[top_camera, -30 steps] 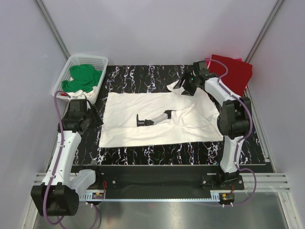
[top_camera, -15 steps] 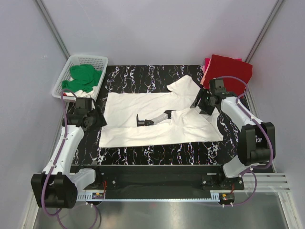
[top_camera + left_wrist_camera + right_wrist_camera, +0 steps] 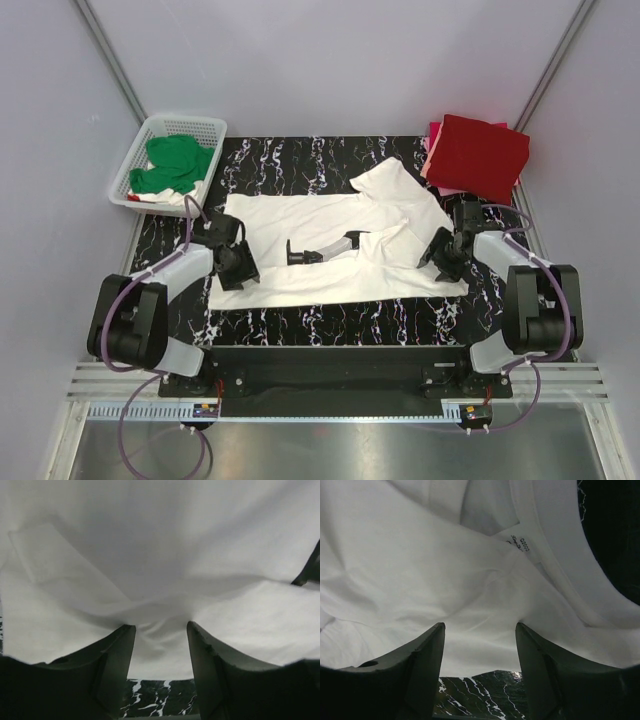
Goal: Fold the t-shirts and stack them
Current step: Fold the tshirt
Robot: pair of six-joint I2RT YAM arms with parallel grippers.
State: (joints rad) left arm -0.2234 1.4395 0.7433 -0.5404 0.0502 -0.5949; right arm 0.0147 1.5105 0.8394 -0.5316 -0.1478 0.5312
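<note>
The white t-shirt point(image 3: 300, 275) lies spread on the black marbled table, robot-arm print point(image 3: 322, 248) facing up, one sleeve point(image 3: 385, 180) pointing to the back. My left gripper point(image 3: 238, 268) is low over the shirt's near-left part; in the left wrist view it point(image 3: 160, 625) is open, fingertips on wrinkled white cloth point(image 3: 160, 545). My right gripper point(image 3: 443, 255) is at the shirt's near-right edge; in the right wrist view it point(image 3: 480, 625) is open on the cloth point(image 3: 420, 570) near the collar label point(image 3: 522, 544). A folded red t-shirt point(image 3: 480, 155) lies on a pink one point(image 3: 431, 135) at the back right.
A white lattice basket point(image 3: 205, 125) at the back left holds a green t-shirt point(image 3: 170, 165). Bare marbled table point(image 3: 330, 315) shows along the near edge and behind the shirt. Grey walls close in both sides.
My left gripper has swung in from the table's left edge onto the shirt's near-left part. My right gripper has come from the back sleeve down to the shirt's near-right edge.
</note>
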